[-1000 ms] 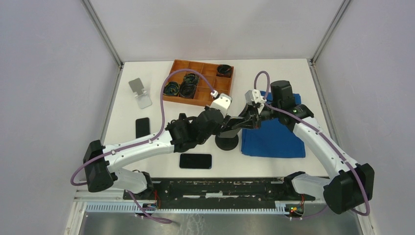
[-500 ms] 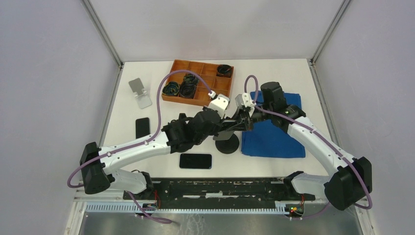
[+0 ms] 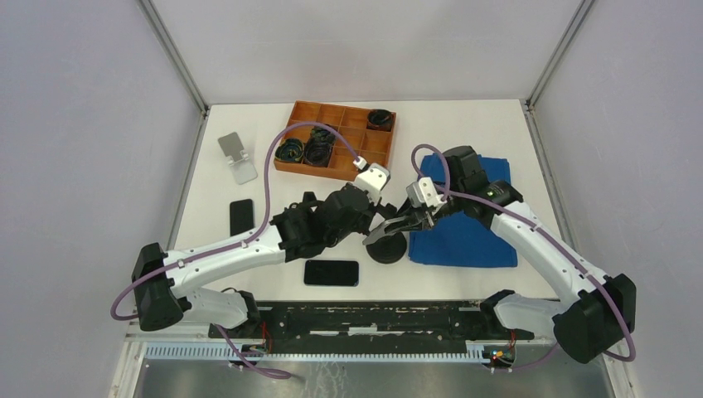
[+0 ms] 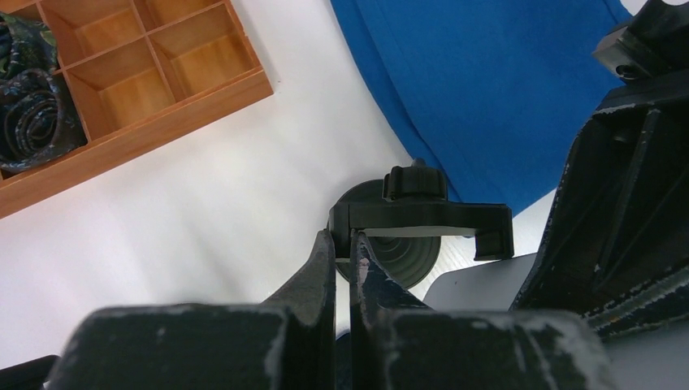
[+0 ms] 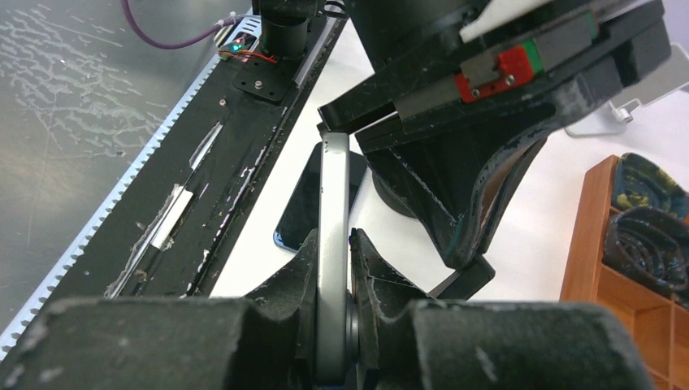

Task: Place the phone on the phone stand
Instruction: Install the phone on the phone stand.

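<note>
A black phone stand with a round base point(image 3: 386, 247) stands at the table's middle, by the blue cloth. My left gripper point(image 4: 341, 244) is shut on the left end of the stand's cradle point(image 4: 422, 218). It also shows in the top view point(image 3: 375, 225). My right gripper point(image 5: 333, 244) is shut on a grey phone point(image 5: 333, 191), held edge-on and tilted. In the left wrist view the phone point(image 4: 479, 280) sits just below and right of the cradle, close to it. In the top view the right gripper point(image 3: 408, 219) is right beside the stand.
A black phone point(image 3: 332, 272) lies near the front edge and another point(image 3: 241, 215) at the left. A silver stand point(image 3: 237, 157) is at the far left. An orange compartment tray point(image 3: 341, 164) with coiled items is at the back. A blue cloth point(image 3: 464, 236) lies right of the stand.
My right gripper has moved left and down with the grey phone, closer to the stand. My left arm has barely moved, still on the stand.
</note>
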Robot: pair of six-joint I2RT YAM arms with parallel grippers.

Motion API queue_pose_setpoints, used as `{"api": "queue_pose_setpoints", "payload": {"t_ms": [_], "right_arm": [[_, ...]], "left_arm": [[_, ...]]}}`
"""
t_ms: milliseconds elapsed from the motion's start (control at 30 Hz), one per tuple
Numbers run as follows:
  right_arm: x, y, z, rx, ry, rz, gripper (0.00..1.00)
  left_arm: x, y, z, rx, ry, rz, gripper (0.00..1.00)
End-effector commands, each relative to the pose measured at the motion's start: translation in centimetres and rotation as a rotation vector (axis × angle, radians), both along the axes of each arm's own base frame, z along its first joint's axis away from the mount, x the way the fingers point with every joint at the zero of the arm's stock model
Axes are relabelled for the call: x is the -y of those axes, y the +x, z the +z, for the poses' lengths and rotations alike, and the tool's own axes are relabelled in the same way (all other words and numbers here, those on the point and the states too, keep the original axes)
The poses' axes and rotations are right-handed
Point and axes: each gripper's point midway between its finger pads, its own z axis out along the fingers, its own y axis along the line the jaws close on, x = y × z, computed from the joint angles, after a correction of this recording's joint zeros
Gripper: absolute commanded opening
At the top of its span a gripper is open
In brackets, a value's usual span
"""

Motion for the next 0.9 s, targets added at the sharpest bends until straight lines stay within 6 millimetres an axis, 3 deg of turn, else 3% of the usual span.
{"api": "queue_pose_setpoints", "payload": {"t_ms": [0, 200, 367, 867], "right_arm": [[-0.5, -0.8, 2.6, 0.117, 0.074, 0.060, 0.00], [-1.7, -1.9, 2.0, 0.166, 0.030, 0.134, 0.00], [-1.8, -1.5, 2.3, 0.205, 0.018, 0.127, 0.00], [-2.0, 2.0, 1.1, 0.199, -0.046, -0.013, 0.00]], "left_arm": [[1.2, -0.5, 3.1, 0.047, -0.103, -0.066, 0.02], [1.5, -0.9, 3.1, 0.045, -0.099, -0.100, 0.02], [1.4, -1.0, 3.0, 0.045, -0.094, -0.109, 0.02], [1.2, -1.3, 3.2, 0.045, -0.096, -0.119, 0.02]]}}
